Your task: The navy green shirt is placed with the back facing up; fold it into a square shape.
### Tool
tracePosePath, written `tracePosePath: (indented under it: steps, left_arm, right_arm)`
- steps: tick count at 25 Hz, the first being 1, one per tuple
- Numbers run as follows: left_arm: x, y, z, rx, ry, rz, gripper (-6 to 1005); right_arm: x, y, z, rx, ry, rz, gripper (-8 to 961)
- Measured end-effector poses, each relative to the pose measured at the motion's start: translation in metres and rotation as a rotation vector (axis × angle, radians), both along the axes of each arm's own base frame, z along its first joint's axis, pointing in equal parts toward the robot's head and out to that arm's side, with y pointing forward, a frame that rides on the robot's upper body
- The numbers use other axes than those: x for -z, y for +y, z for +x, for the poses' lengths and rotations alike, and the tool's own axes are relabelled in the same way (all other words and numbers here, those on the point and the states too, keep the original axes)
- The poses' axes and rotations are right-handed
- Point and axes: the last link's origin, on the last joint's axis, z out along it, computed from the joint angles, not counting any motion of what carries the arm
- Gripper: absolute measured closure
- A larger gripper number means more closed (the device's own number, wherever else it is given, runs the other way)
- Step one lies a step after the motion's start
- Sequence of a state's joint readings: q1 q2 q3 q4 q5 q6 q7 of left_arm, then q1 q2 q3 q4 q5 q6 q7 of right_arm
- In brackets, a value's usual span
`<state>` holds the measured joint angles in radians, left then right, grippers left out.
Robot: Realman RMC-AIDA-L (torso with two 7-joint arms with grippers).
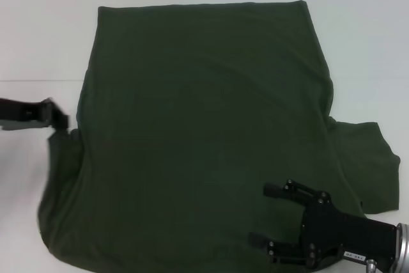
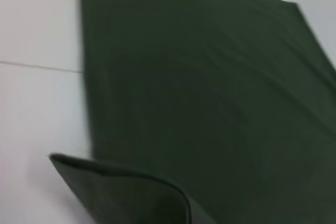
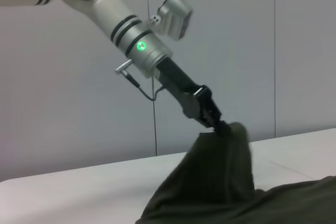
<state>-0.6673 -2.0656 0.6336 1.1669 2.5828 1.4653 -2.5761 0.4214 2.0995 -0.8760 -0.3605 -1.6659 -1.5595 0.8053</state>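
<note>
The navy green shirt (image 1: 204, 139) lies spread flat over the white table, and its right sleeve (image 1: 367, 167) sticks out to the side. At the shirt's left side, my left gripper (image 1: 61, 119) is shut on the left sleeve. The right wrist view shows that gripper (image 3: 218, 124) pinching a raised peak of the fabric (image 3: 220, 171) above the table. The left wrist view looks down on the shirt body (image 2: 210, 103) and a lifted hem edge (image 2: 121, 174). My right gripper (image 1: 268, 215) stands open over the shirt's near right part, with nothing gripped.
The white table (image 1: 38, 43) shows bare to the left, behind and to the right of the shirt. A thin seam line (image 2: 37, 66) crosses the tabletop on the left. A pale wall (image 3: 79, 129) stands beyond the table.
</note>
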Motion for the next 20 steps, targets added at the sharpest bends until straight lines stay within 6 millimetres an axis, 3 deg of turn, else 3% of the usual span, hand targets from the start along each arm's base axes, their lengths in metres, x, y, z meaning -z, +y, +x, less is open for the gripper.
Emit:
tracePosePath:
  steps: [7,14,20]
  left_arm:
    - [0.050,0.001,0.027,0.064,0.004,-0.086,962]
    - [0.092,-0.002,0.016,0.013,-0.058,-0.136,959]
    - [0.102,-0.004,0.011,-0.009,-0.117,-0.131,956]
  right_arm:
    - [0.000,0.000,-0.001,-0.005,0.003,-0.002,28]
    - [0.000,0.001,-0.002,-0.005,0.005,0.001,28]
    - [-0.001,0.002,-0.002,-0.007,0.006,0.002,28]
